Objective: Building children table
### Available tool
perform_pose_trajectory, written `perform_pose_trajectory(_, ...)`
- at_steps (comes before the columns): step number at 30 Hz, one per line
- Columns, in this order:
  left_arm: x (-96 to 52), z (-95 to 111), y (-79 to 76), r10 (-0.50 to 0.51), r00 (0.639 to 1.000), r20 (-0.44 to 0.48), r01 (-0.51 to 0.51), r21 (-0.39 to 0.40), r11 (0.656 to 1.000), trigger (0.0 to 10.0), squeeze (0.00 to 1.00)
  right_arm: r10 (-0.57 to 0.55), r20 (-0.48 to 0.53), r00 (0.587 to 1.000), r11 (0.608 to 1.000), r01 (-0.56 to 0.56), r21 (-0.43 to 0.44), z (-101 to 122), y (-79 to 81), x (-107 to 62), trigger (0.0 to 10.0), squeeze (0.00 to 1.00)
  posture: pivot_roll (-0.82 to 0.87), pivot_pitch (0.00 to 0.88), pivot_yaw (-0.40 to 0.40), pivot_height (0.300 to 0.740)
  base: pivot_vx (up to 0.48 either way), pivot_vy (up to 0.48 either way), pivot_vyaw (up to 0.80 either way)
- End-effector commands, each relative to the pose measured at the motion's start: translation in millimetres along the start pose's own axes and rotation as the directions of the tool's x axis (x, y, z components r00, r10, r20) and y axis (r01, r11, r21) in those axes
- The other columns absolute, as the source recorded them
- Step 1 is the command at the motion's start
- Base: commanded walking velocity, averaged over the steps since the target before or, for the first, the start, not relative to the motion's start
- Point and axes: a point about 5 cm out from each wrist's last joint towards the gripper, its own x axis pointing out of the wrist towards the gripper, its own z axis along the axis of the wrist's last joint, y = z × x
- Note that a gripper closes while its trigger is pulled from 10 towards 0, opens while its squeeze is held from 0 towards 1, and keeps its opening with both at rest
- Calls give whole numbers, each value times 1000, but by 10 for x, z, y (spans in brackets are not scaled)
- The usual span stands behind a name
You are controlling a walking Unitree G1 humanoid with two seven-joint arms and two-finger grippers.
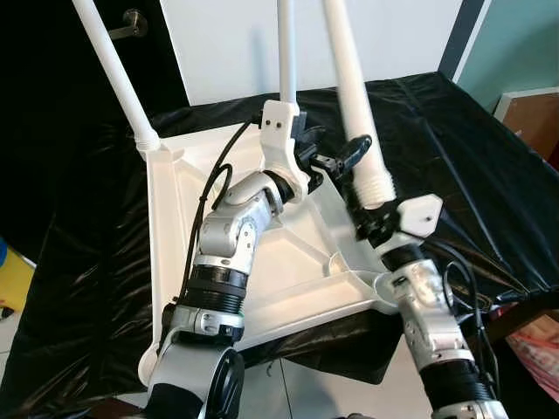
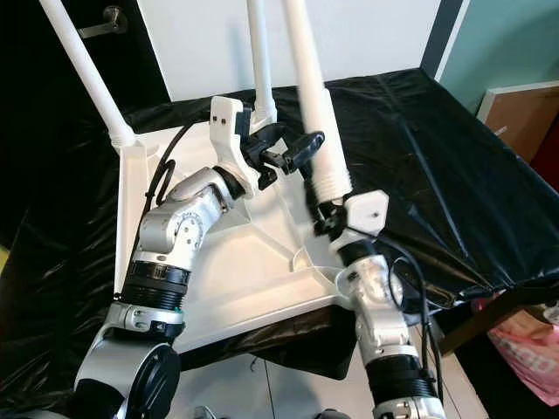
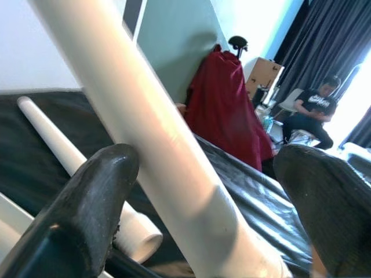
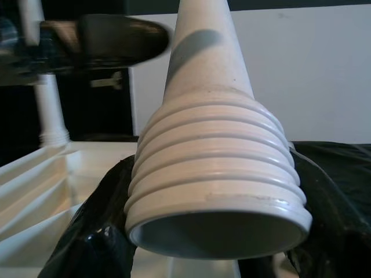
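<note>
A white tabletop lies upside down on a black-covered table. Two white legs stand in it, one at the far left corner and one at the far right corner. A third leg is held tilted above the near right corner, its threaded end off the tabletop. My right gripper is shut on that end from below. Higher up the shaft, my left gripper is open, with one finger against the leg and the other well apart.
Another white leg lies on the black cover. A red garment hangs over a chair and a person sits further off. A wooden cabinet and a pink bag stand to the right.
</note>
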Motion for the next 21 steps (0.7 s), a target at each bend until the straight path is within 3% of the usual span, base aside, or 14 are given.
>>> perform_pose_trajectory(1,18,-53,-70,-148,988,-35,145,-82,986,10000,0,49,25,998,999,-49,-12,54,81,2,10000,0,-221,13,46,740,0,0,0)
perform_pose_trajectory(4,21,-109,-82,-171,983,-71,162,-127,979,10000,0,75,25,997,997,-74,-19,56,124,-19,10000,0,-226,13,49,740,0,0,0)
perform_pose_trajectory(8,37,-244,23,-88,982,-168,73,-91,993,10000,0,93,20,995,995,-92,-34,53,144,-46,10000,0,-234,13,50,740,0,0,0)
perform_pose_trajectory(18,71,-147,72,-77,986,-147,56,-145,988,10000,0,187,-23,982,982,-187,-18,10,254,-159,10000,0,-240,4,44,740,0,0,0)
perform_pose_trajectory(21,93,-37,144,-76,986,-147,37,-253,967,10000,0,213,-47,976,977,-214,-15,-16,281,-226,10000,0,-240,1,43,740,0,0,0)
